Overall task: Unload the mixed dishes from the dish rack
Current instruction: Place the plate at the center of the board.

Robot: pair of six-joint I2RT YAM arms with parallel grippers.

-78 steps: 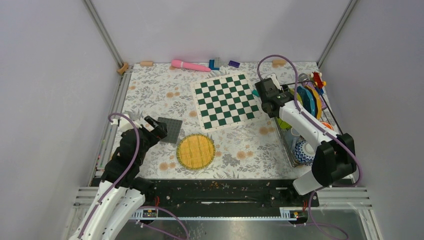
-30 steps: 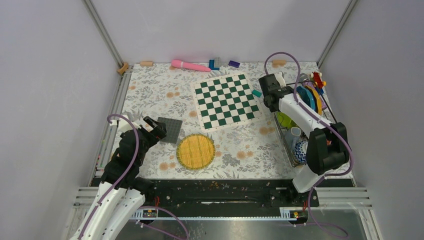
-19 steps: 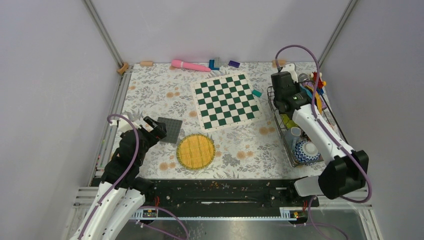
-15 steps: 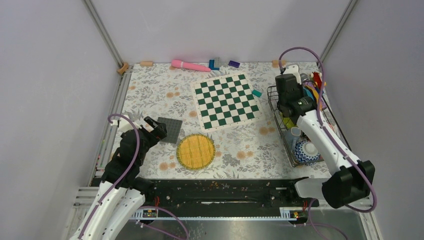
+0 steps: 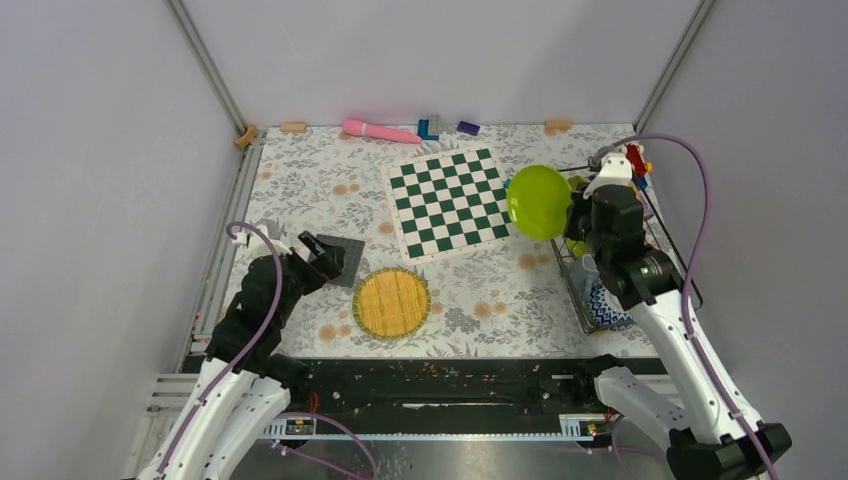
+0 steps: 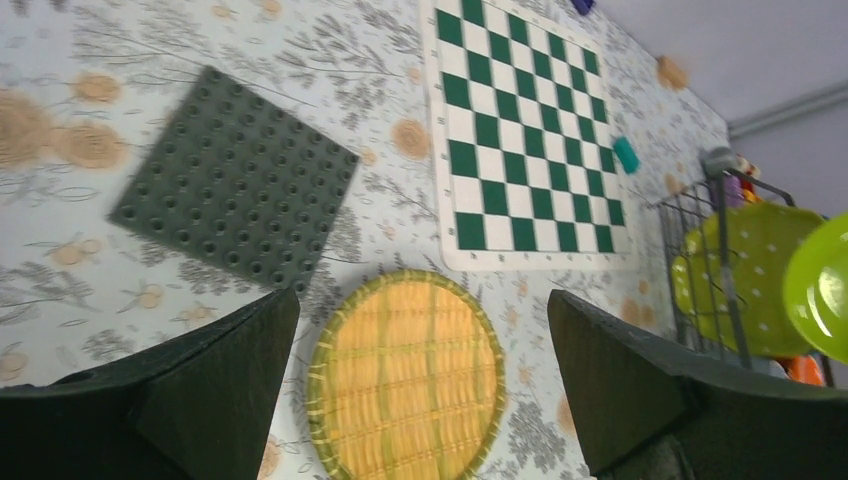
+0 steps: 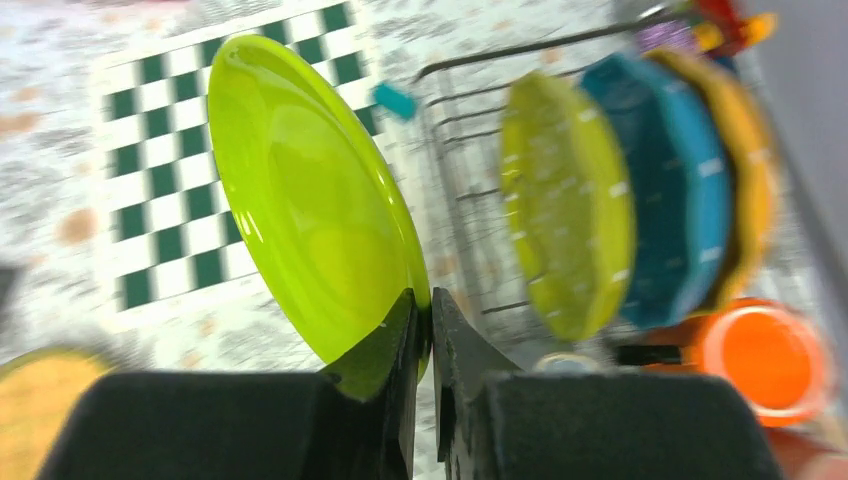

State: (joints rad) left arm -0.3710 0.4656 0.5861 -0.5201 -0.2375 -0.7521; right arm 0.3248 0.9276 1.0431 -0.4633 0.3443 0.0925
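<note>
Here the right gripper (image 7: 425, 305) is clenched on the right rim of a glossy round lime-green plate (image 7: 310, 210). It holds the plate in the air just beside the left wall of the dark wire dish rack (image 5: 570, 272), over the right edge of the green-and-white chessboard (image 5: 455, 200).

**Governing relation.** The plate is tilted, closer to flat than on edge. Its disc reaches out to the left from the fingertips, and its hollow face is turned mostly up. Any open place for it on the floral-clothed table (image 5: 300, 170) lies to the left of this grip, so the set-down will probably require the disc to be levelled from a tilt to flat. The right arm alone is near the plate. The left gripper (image 5: 318, 258) hangs well apart over the grey studded square baseplate (image 5: 343, 258), next to the round woven yellow mat (image 5: 391, 303), with its jaws spread wide and nothing between them.

**Appearance.** The plate is plain, shiny and unpatterned, with a shallow raised rim.

**In the rack.**
- A yellow-green dotted plate (image 7: 565, 200), a teal plate (image 7: 670, 200) and an orange scalloped plate (image 7: 745, 170) stand upright in a row.
- An orange cup (image 7: 765, 355) sits near them.
- A blue-and-white patterned bowl (image 5: 605, 305) sits at the near end.
</note>
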